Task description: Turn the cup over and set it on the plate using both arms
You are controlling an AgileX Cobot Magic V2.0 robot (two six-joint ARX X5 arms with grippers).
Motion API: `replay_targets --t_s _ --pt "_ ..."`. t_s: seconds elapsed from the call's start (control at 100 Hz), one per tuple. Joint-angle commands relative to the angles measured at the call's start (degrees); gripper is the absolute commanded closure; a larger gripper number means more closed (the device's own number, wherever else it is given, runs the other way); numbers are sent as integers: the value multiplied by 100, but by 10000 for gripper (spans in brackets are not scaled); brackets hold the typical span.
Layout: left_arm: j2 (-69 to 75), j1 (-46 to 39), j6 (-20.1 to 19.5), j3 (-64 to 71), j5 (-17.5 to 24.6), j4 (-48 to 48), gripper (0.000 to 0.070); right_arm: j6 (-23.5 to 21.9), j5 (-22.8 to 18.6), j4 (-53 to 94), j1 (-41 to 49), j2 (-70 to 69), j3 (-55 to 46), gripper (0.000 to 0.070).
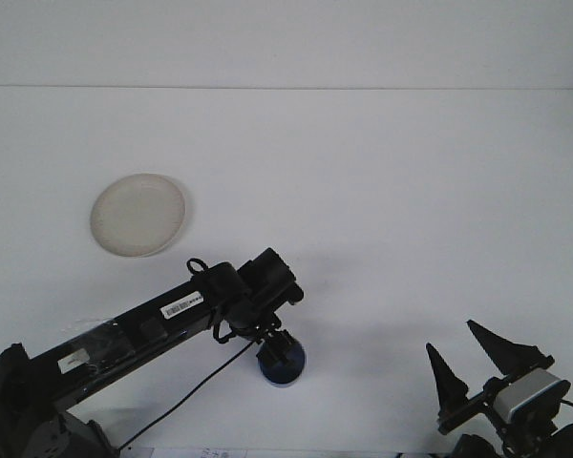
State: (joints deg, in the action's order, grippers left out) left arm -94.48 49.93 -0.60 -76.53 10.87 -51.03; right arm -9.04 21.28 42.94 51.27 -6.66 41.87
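Note:
A small blue cup (pixel 288 366) stands on the white table near the front edge, its opening partly hidden. My left gripper (pixel 273 347) points down right over the cup's top and covers it; how its fingers stand there is hidden. A white plate (pixel 137 214) lies at the left of the table, well apart from the cup and arm. My right gripper (pixel 470 362) rests at the front right corner, open, with nothing between its two dark pointed fingers.
The left arm (pixel 143 329) stretches from the front left corner across to the cup. The table's far edge (pixel 286 88) meets a pale wall.

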Motion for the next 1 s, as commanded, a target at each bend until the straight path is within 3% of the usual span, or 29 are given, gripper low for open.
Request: replay_targets --t_s 0.0,0.12,0.26,0.43,0.6,0.99 --pt "-116 74 -149 -92 2 -15 501 24 24 -48 46 -11 39 194" --pt "-116 98 -179 -92 2 -59 699 24 24 -48 46 -11 39 194" --pt "-116 116 -197 -92 -83 -81 696 9 24 -48 46 -11 39 194" --pt "-109 118 -199 -107 -673 -282 696 2 24 -48 46 -11 39 194" --pt "87 -205 -291 -317 -754 -507 696 0 24 -50 46 -11 39 194" --pt "890 -2483 -605 -1827 -1078 -636 696 -2 24 -50 46 -11 39 194"
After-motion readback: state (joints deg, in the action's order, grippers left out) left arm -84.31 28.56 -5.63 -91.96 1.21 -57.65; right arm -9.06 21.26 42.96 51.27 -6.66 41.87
